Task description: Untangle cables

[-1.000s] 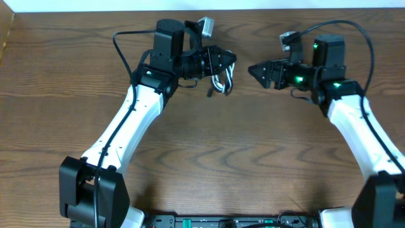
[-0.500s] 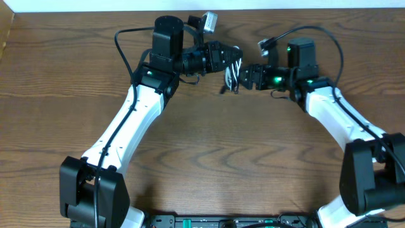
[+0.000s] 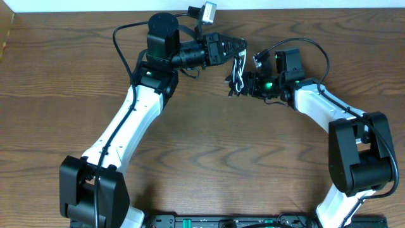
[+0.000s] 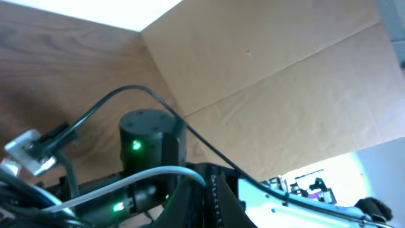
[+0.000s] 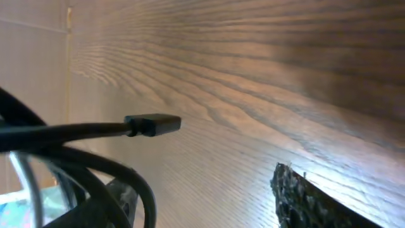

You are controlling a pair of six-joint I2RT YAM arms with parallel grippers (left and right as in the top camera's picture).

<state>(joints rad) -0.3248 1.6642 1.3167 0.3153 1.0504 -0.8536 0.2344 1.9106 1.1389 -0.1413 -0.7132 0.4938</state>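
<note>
A small tangle of black and white cables hangs from my left gripper above the far middle of the table. In the left wrist view the white cable curves into the left gripper, whose jaws are pressed together on it. My right gripper sits right against the bundle's lower right side. In the right wrist view black cable loops and a black plug end lie at the left of the right gripper. Its fingers stand well apart, with wood showing between them.
The wooden table stretches toward the near edge. A white surface stands behind the table's far edge. Both arms meet near the far middle, with the right arm's elbow bent at the right.
My right arm has swung left across the table until its gripper reached the hanging bundle, and its jaws have narrowed somewhat. The left gripper has shifted slightly right and back with the cables.
</note>
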